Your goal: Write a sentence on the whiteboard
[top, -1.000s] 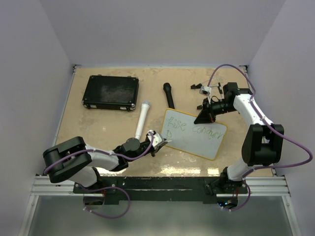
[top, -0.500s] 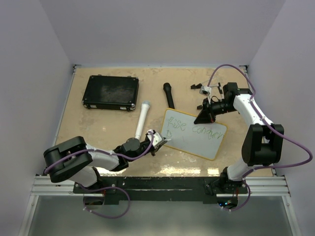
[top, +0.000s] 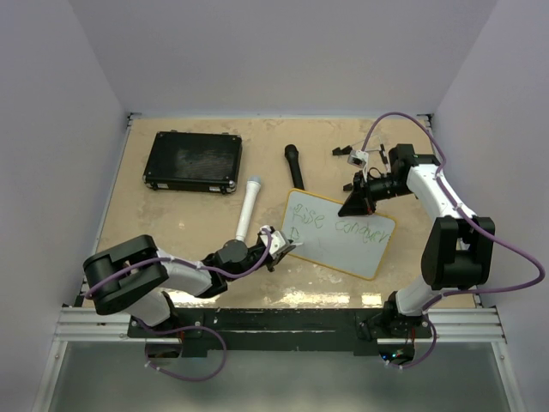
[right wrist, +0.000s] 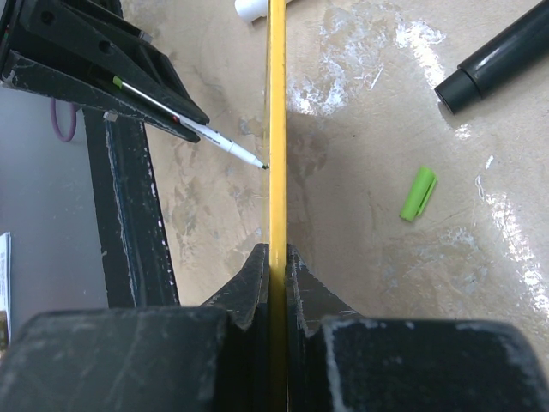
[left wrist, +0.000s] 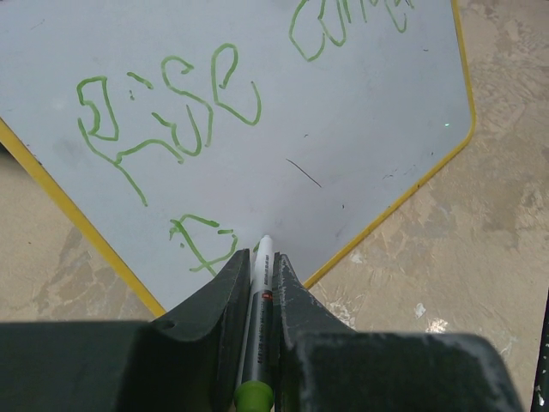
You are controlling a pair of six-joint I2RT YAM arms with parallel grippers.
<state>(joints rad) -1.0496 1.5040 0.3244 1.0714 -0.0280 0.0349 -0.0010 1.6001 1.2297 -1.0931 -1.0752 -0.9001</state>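
Whiteboard (top: 343, 239) lies right of centre: light, stiff, slick, likely best held by its rim. Right jaws pinch its far edge; left jaws clamp a marker (left wrist: 262, 257) at its left corner.

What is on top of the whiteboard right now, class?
Green handwritten words and the tip of the marker held in the left claw. The claw covers any writing directly beneath it.
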